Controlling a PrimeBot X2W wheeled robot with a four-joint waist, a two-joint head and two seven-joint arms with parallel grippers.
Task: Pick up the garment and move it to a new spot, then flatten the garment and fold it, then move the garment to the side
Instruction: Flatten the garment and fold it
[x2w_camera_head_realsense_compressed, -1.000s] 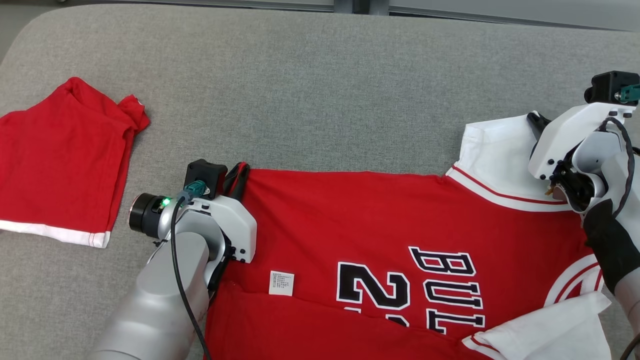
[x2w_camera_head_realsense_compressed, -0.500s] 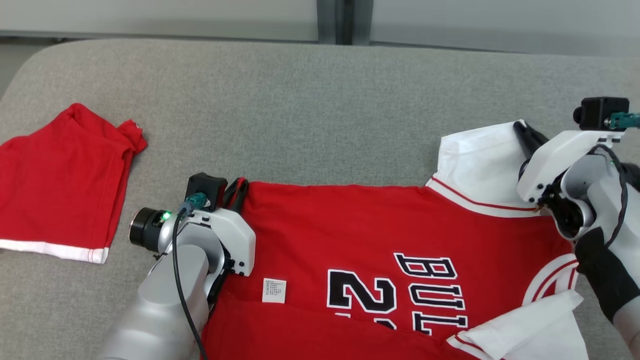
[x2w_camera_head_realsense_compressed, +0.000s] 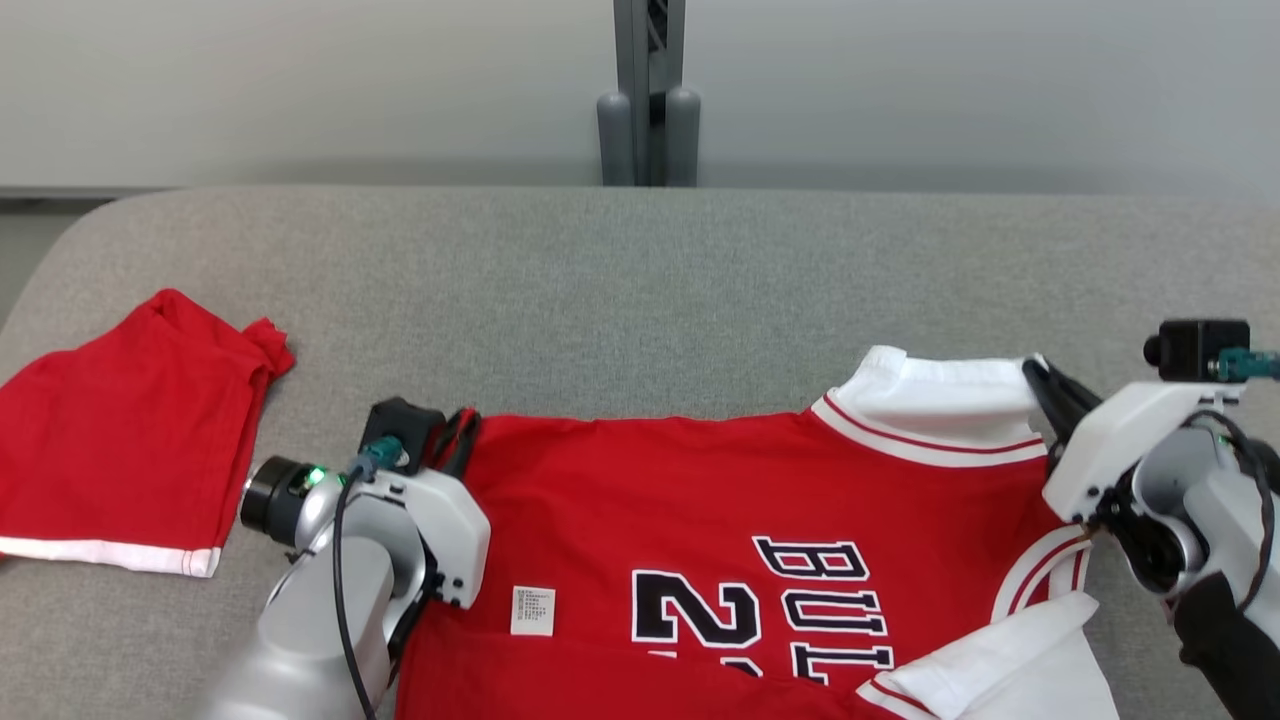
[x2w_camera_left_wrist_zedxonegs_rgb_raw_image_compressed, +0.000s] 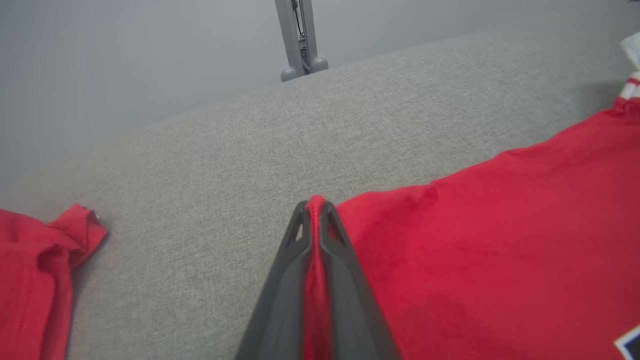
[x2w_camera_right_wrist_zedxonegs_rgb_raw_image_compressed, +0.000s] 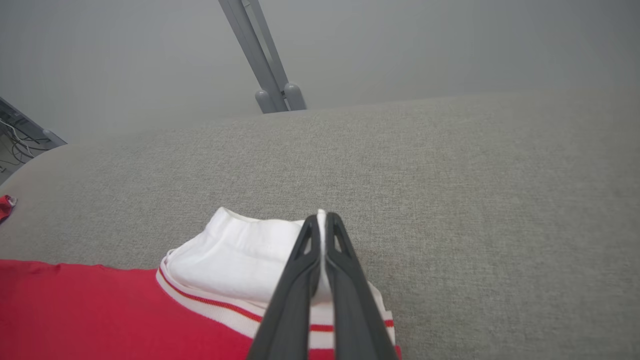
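My head has tilted up, and both tools have raised the jersey's (x2w_camera_head_realsense_compressed: 700, 500) far edge a little. My left tool (x2w_camera_head_realsense_compressed: 463, 428) pinches the hem corner (x2w_camera_left_wrist_zedxonegs_rgb_raw_image_compressed: 316, 201), my right tool (x2w_camera_head_realsense_compressed: 1036, 374) the white sleeve (x2w_camera_right_wrist_zedxonegs_rgb_raw_image_compressed: 240, 255); the jersey lies lengthwise left-to-right across the bench (x2w_camera_head_realsense_compressed: 600, 290) between them.

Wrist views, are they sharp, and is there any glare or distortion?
Left wrist view: gray table cover weave crisp, fingers slightly soft near the bottom edge, no glare. Right wrist view: the post leans from wide-angle distortion, wall hazy, lighting even.
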